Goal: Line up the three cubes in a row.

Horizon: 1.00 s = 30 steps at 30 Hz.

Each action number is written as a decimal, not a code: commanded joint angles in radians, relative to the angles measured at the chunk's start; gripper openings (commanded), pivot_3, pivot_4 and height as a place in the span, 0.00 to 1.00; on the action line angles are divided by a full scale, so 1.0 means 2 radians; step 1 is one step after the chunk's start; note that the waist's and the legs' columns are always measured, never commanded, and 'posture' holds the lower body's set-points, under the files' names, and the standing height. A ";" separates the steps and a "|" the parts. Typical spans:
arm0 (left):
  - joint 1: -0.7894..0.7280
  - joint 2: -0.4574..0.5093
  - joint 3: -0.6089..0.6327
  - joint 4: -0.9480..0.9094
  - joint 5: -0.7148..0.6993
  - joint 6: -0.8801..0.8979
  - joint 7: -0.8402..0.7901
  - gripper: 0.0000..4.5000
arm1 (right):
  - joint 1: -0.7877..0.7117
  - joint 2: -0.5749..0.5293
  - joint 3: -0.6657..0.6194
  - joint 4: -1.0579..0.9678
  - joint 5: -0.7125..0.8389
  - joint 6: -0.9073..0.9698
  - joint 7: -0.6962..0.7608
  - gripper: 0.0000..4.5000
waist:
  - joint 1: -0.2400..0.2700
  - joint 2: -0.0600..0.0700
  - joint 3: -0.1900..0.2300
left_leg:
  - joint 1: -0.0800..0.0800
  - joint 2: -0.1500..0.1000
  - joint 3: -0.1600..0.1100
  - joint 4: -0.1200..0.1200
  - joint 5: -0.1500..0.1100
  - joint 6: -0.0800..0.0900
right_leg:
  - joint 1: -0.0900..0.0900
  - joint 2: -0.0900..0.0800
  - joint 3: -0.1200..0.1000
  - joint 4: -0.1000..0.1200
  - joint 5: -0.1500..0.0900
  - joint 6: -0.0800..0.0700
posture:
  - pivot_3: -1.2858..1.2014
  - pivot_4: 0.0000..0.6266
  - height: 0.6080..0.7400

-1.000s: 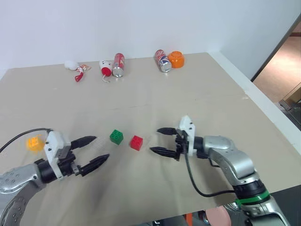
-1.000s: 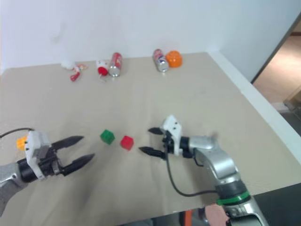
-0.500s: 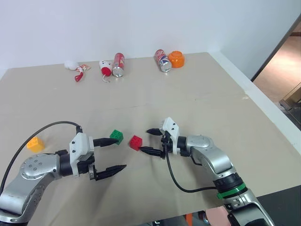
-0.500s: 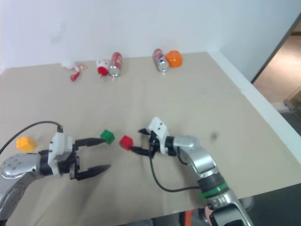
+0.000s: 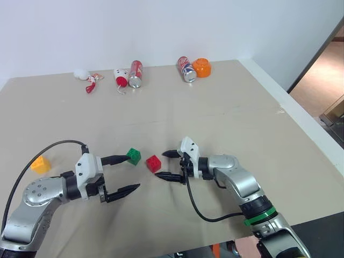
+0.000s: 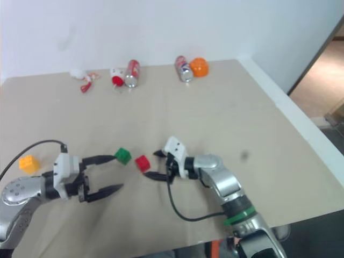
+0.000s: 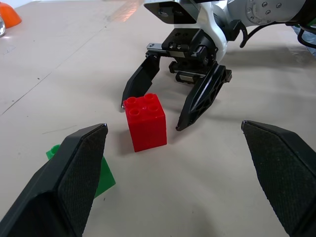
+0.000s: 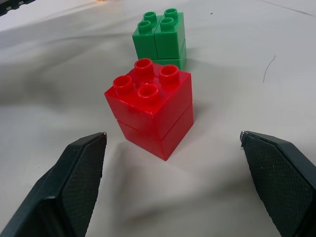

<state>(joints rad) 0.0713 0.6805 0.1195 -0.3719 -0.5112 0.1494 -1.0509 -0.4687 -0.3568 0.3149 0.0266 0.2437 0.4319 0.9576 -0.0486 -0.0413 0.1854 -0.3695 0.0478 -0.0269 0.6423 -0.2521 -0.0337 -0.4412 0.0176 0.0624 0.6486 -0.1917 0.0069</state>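
Left eye view: both hands wide open, empty; R hand by red cube, L hand by green cube

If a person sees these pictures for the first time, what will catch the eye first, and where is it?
The eye falls first on the red cube and the green cube, side by side near the middle of the table, not touching. The open right gripper faces the red cube from one side and the open left gripper reaches in from the other. The yellow-orange cube sits alone near the table's left edge.
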 commanded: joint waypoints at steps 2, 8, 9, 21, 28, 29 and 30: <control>-0.001 -0.003 0.014 -0.009 -0.011 -0.007 0.004 1.00 | -0.007 0.005 0.001 -0.005 0.001 -0.004 0.005 0.99 | 0.000 0.000 0.000 | 0.000 0.000 0.000 0.000 0.000 0.000 | 0.000 0.000 0.000 0.000 0.000 0.000 | 0.52 0.24 1.00; 0.001 -0.002 0.012 -0.014 -0.012 -0.004 0.006 1.00 | -0.003 0.014 0.012 -0.004 -0.008 -0.007 0.005 0.99 | -0.001 0.000 0.000 | 0.000 0.000 0.000 0.000 0.000 0.000 | 0.000 0.000 0.000 0.000 0.000 0.000 | 0.52 0.24 1.00; 0.002 -0.001 0.013 -0.014 -0.012 -0.004 0.006 1.00 | -0.002 0.015 0.013 -0.003 -0.009 -0.008 0.006 0.99 | -0.001 0.000 0.000 | 0.000 0.000 0.000 0.000 0.000 0.000 | 0.000 0.000 0.000 0.000 0.000 0.000 | 0.52 0.24 1.00; 0.001 0.003 0.021 -0.002 -0.015 -0.003 0.009 1.00 | -0.034 0.013 0.025 0.082 -0.054 -0.099 0.026 0.99 | -0.005 0.000 0.000 | 0.001 0.001 0.000 0.000 0.002 0.002 | 0.000 0.001 0.000 0.000 0.002 -0.003 | 0.52 0.24 1.00; 0.007 0.001 0.028 0.007 -0.014 -0.009 0.005 1.00 | -0.040 0.026 0.031 0.102 -0.069 -0.135 0.029 0.99 | -0.007 0.000 0.000 | 0.001 0.001 0.000 0.000 0.003 0.002 | 0.000 0.002 0.001 0.000 0.003 -0.003 | 0.52 0.24 1.00; 0.007 0.000 0.028 0.009 -0.014 -0.009 0.004 1.00 | -0.046 0.027 0.026 0.112 -0.068 -0.141 0.030 0.99 | -0.009 0.000 0.000 | 0.001 0.001 0.000 0.000 0.003 0.002 | 0.000 0.003 0.001 0.000 0.003 -0.003 | 0.52 0.24 1.00; 0.006 0.000 0.029 0.011 -0.014 -0.009 0.004 1.00 | -0.054 0.029 0.019 0.123 -0.067 -0.147 0.029 0.99 | -0.011 0.000 0.000 | 0.001 0.002 0.000 0.000 0.003 0.002 | 0.000 0.003 0.001 0.000 0.003 -0.003 | 0.52 0.24 1.00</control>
<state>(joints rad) 0.0851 0.6781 0.1538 -0.3439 -0.5298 0.1507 -1.0358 -0.5481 -0.3043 0.3642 0.2396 0.1166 0.1584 1.0187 -0.0703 -0.0414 0.1853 -0.3669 0.0510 -0.0269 0.6421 -0.2456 -0.0294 -0.4410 0.0233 0.0643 0.6491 -0.1854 0.0004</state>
